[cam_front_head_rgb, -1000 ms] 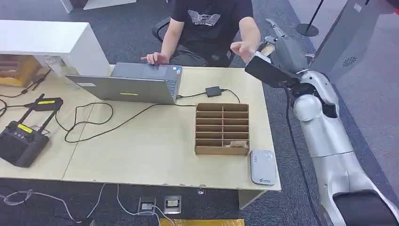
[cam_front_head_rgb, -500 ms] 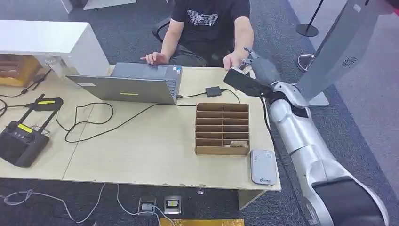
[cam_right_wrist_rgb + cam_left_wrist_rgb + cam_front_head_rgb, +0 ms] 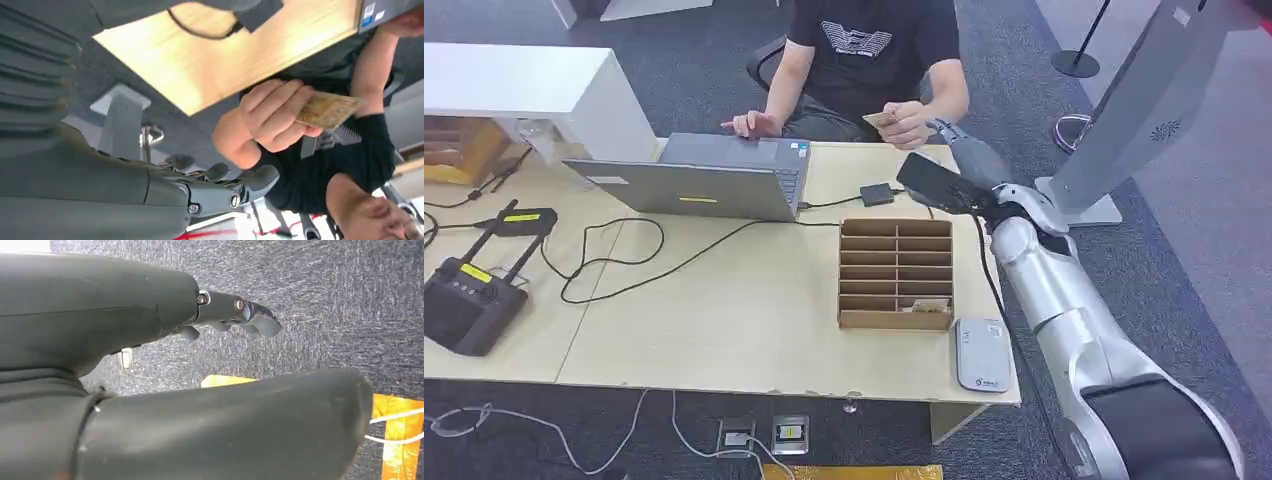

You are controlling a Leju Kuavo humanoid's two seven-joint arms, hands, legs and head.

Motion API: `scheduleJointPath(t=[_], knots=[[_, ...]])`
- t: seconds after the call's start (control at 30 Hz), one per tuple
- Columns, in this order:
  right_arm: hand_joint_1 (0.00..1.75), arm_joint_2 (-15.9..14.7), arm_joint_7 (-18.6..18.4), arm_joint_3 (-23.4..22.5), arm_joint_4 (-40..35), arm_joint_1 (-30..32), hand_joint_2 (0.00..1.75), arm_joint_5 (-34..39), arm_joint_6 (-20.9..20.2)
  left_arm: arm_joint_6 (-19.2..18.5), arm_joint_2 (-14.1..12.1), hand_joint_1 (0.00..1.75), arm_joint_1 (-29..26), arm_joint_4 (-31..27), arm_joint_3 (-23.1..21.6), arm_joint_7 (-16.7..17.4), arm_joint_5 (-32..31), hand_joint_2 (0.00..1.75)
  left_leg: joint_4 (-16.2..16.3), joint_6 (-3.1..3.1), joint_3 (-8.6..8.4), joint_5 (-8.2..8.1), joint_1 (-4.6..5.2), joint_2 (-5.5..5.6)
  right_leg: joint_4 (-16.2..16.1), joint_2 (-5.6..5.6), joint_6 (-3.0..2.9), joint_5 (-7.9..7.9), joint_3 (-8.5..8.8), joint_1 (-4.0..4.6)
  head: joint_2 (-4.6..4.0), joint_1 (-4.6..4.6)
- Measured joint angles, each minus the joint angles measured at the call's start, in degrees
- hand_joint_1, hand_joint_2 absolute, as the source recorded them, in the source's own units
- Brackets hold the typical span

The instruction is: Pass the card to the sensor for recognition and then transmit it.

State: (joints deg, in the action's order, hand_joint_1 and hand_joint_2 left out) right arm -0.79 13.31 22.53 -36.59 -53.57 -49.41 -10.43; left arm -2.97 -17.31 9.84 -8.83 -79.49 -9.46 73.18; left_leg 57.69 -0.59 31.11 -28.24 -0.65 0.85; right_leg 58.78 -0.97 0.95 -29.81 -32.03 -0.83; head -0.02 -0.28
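Right hand [image 3: 952, 150] empty, card [image 3: 882, 119] crosswise.

Card [image 3: 327, 109] partly behind person's fingers [image 3: 280, 112]

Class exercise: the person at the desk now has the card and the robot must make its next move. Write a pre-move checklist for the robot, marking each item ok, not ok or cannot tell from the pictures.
1. Card handed over: ok, the person's hand holds it above the table's far edge.
2. Right robot hand free of the card: ok, its fingers hold nothing in the right wrist view.
3. Right robot hand apart from the person's hand: ok, a gap shows between them, though they are close.
4. Left robot hand empty: ok, it hangs over the carpet holding nothing.
5. More cards in the cardboard organizer: cannot tell; something lies in its near right slot.
6. Sensor unobstructed: ok.
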Motion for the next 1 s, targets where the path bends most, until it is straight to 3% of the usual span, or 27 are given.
scheduleJointPath(t=[0.1, 0.3, 0.4, 0.53, 0.57, 0.67, 0.8, 1.0], knots=[[0.0, -0.98, -1.72, -0.79, -5.31, 2.03, 0.0, 3.49, -5.73, 0.11, 0.0, 0.0, -0.09, 0.11, -0.22, 0.11, 0.79, 0.0, 0.01, 0.0, -0.01, 0.0, 0.0, 0.0, -0.01, -0.02, 0.0, 0.0, 0.0, 0.0, 0.0, -0.02], [0.0, -5.79, -6.55, -1.14, -20.12, 6.71, 0.0, 7.45, -12.23, 0.09, 0.0, 0.0, -0.33, 0.48, -0.74, 0.48, 2.6, 0.0, 0.01, 0.0, 0.02, -0.01, 0.01, 0.01, -0.07, -0.02, 0.0, 0.0, 0.0, -0.01, 0.0, 0.02], [0.0, -8.05, -9.57, -0.92, -25.88, 8.12, 0.0, 7.93, -14.33, 0.02, 0.0, 0.0, -0.42, 0.48, -0.74, 0.48, 3.28, 0.0, 0.01, -0.01, 0.01, -0.02, 0.01, -0.05, -0.08, 0.05, 0.01, 0.01, 0.0, -0.01, 0.0, 0.0], [0.0, -10.51, -10.97, -0.65, -32.19, 9.32, 0.0, 7.87, -15.86, 0.02, 0.0, 0.0, -0.43, 0.48, -0.74, 0.44, 3.87, 0.0, 0.01, -0.01, -0.04, -0.02, 0.01, -0.18, -0.08, 0.08, -0.04, 0.05, -0.05, -0.02, 0.0, -0.02], [0.0, -11.15, -11.78, -0.55, -33.16, 9.57, 1.75, 7.56, -16.23, 0.04, 0.02, 0.0, -0.42, 0.48, -0.74, 0.22, 4.28, 0.0, 0.01, -0.01, -0.04, -0.02, 0.01, -0.17, -0.08, 0.08, -0.04, 0.05, -0.04, -0.01, 0.0, -0.04], [0.0, -13.37, -14.12, -0.07, -36.43, 10.88, 1.75, 4.77, -16.63, 0.02, 0.18, 0.0, -0.44, 0.48, -0.74, -0.24, 4.91, 0.0, 0.01, -0.02, -0.01, -0.01, 0.0, -0.07, -0.08, 0.0, -0.04, 0.05, -0.01, 0.0, 0.0, -0.02], [0.0, -15.69, -14.53, 1.69, -39.41, 13.3, 1.75, -1.98, -15.93, -0.13, 0.13, 0.0, -0.53, 0.5, -0.74, -0.06, 5.84, 0.0, 0.0, -0.02, 0.0, -0.02, 0.0, -0.11, -0.07, 0.04, -0.04, 0.05, 0.0, -0.01, 0.0, -0.02], [0.0, -16.3, -14.53, 4.61, -41.85, 16.84, 1.75, -7.5, -15.77, -0.44, -0.83, 0.0, -0.42, 0.63, -0.72, 0.44, 7.28, 0.0, 0.0, -0.02, 0.0, -0.02, -0.01, -0.11, -0.07, 0.05, -0.05, 0.05, -0.03, 0.01, 0.0, -0.04]])
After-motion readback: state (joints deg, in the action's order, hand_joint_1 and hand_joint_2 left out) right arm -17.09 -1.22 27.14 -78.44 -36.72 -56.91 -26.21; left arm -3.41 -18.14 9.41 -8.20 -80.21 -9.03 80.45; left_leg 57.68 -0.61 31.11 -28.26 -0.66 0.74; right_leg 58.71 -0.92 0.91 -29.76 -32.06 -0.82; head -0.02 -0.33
